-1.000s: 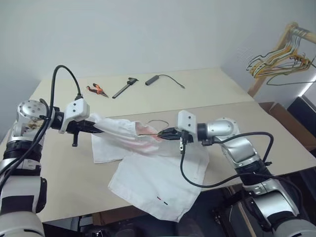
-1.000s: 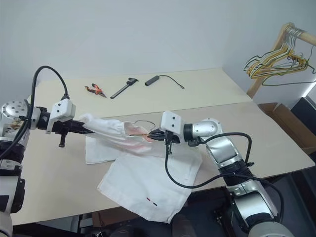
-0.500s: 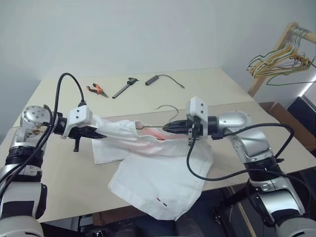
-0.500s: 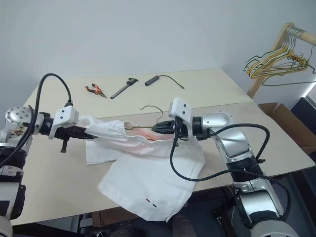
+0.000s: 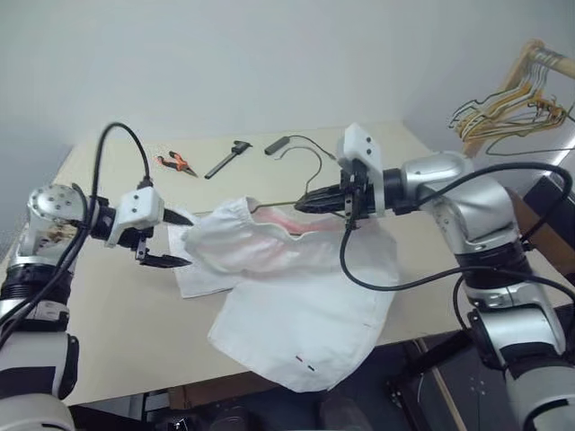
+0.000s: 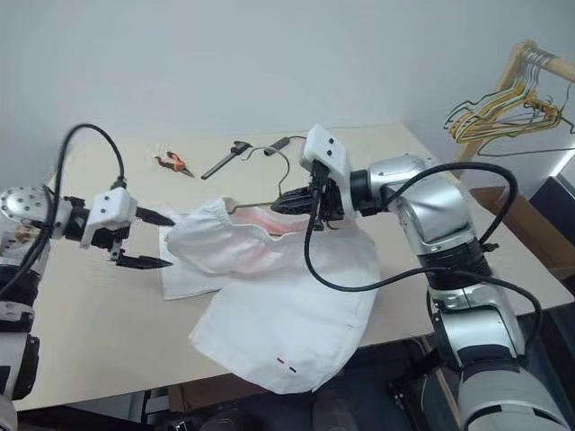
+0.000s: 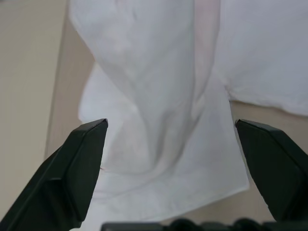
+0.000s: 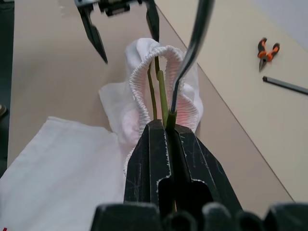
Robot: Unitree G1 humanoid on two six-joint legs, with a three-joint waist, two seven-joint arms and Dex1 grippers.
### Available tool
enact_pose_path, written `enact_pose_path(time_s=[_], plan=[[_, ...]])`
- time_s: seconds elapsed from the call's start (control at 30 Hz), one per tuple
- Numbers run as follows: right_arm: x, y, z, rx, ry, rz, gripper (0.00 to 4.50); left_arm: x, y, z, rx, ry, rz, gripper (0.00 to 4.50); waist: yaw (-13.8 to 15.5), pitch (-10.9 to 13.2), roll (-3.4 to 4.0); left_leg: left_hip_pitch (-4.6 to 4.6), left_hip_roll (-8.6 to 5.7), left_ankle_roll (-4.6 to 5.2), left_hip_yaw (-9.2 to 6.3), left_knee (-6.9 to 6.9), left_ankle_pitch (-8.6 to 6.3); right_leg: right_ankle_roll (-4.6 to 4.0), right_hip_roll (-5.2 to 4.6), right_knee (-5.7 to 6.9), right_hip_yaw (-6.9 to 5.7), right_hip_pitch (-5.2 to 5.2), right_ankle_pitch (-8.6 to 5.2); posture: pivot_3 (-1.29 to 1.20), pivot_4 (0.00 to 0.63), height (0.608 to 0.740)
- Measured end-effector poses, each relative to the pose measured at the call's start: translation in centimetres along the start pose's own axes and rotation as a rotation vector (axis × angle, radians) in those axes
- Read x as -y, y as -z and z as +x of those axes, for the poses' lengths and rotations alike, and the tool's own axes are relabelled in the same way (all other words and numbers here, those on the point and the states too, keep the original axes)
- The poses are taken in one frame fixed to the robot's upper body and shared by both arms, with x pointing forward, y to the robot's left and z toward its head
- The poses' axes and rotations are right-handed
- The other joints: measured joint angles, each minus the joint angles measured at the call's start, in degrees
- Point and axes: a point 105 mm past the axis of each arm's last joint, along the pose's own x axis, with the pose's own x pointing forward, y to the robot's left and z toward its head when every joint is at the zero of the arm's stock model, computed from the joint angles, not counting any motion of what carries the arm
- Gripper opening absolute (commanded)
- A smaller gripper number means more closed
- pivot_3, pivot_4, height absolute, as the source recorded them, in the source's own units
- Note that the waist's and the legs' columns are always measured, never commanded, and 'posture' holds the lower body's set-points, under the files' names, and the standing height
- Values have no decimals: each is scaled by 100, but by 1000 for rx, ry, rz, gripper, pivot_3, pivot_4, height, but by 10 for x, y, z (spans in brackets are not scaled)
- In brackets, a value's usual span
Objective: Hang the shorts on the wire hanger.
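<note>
The wire hanger [image 5: 301, 180] is gripped by the right gripper [image 5: 305, 201], whose fingers are clamped tight on the wire just below the hook; the hook stands up above the table [image 5: 108, 323]. Most of the hanger's triangle is hidden inside the shorts [image 5: 296, 287], and only a short run of wire is seen entering the gathered waistband [image 8: 159, 72]. How far the frame reaches inside cannot be made out.

The shorts are lifted at the waistband end, while the rest lies draped on the table and hangs over its near edge. A faint pink smudge is visible near the waistband, and small dark marks at the hem.

The left gripper [image 5: 168, 239] is spread wide and empty, at the edge of the cloth, away from the waistband.

Pliers [image 5: 176, 162] lie at the far side.
</note>
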Motion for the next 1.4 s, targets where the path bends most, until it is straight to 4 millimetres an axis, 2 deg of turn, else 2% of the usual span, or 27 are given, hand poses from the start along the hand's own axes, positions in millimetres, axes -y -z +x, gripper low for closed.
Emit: enact_pose_path(time_s=[0.13, 0.2, 0.3, 0.4, 0.57, 0.8, 0.9, 1.0, 1.13, 1.23, 1.33, 1.4], plan=[[-2, -4, 6, -44, -22, -14, 0, -7, -40, 20, 140, 14, 76, 4474, 50, 0, 0, 0, -2, 0, 0, 5, 0, 0, 2, 0, 0, 2, 0, -117, 0, 740], [-2, -7, 6, -54, -28, -18, 0, -4, -39, 34, 126, 48, 88, 4474, 52, 0, 0, 3, -3, 0, 1, 4, 0, 0, 6, 1, 0, 3, 0, -120, 0, 740], [-4, -18, 9, -57, -50, -32, 0, 0, -24, 60, 51, 120, 70, 4474, 48, 0, 0, 5, -7, 0, 5, 5, 0, 0, 8, -2, 0, 3, 0, -128, 0, 740], [-6, -26, 9, -52, -58, -48, 0, 4, -12, 70, -13, 183, 68, 3886, -4, 0, 0, -1, -6, 0, 5, 4, 0, 0, 9, -1, -1, 1, 0, -141, 0, 740], [-7, -27, 10, -51, -66, -26, 0, -6, -15, 79, -8, 169, 73, 2359, -53, 0, 0, -10, -5, 3, 2, 5, -1, 1, 5, 0, -3, -2, 0, -157, 0, 740], [-4, -27, 9, -52, -38, -19, 0, -7, -12, 82, 19, 163, 46, 65, -117, 0, 0, -10, -4, 3, 0, 5, -2, 1, 3, 0, -2, -5, 0, -172, 0, 740], [-3, -30, 7, -40, -19, -28, 0, -9, -14, 79, 40, 145, 46, 24, -146, 0, 0, -11, -3, 3, -2, 5, -2, 1, 2, 1, -2, -4, 0, -177, 0, 740], [0, -30, 6, -28, 9, -30, 810, -10, -15, 78, 53, 136, 44, 0, -174, 0, 0, -12, -3, 3, -2, 5, -2, 1, 1, 2, -2, -5, 1, -178, 0, 740], [7, -26, -6, -40, 66, -25, 2221, -10, -17, 77, 69, 136, 34, 0, -183, 0, 0, -14, -3, 3, -5, 6, -2, 1, 0, 2, -5, -4, 1, -173, 0, 740], [15, -21, -35, -40, 138, -11, 3300, -11, -16, 76, 69, 132, 24, 0, -162, 0, 0, -20, -4, 5, -6, 5, -3, 4, -3, -1, -7, -4, 2, -172, 0, 740], [17, -25, -76, -49, 220, -36, 4310, -10, -13, 73, 63, 126, 9, 0, -152, 2, 3, -19, -2, 11, -6, 2, -6, 5, -2, -6, -7, -5, 2, -162, 0, 740], [13, -20, -89, -93, 236, -50, 4310, -10, -11, 72, 60, 122, 6, 0, -147, 2, 2, -17, 0, 12, -5, 1, -7, 5, 1, -13, -7, -5, 2, -163, 0, 740]])
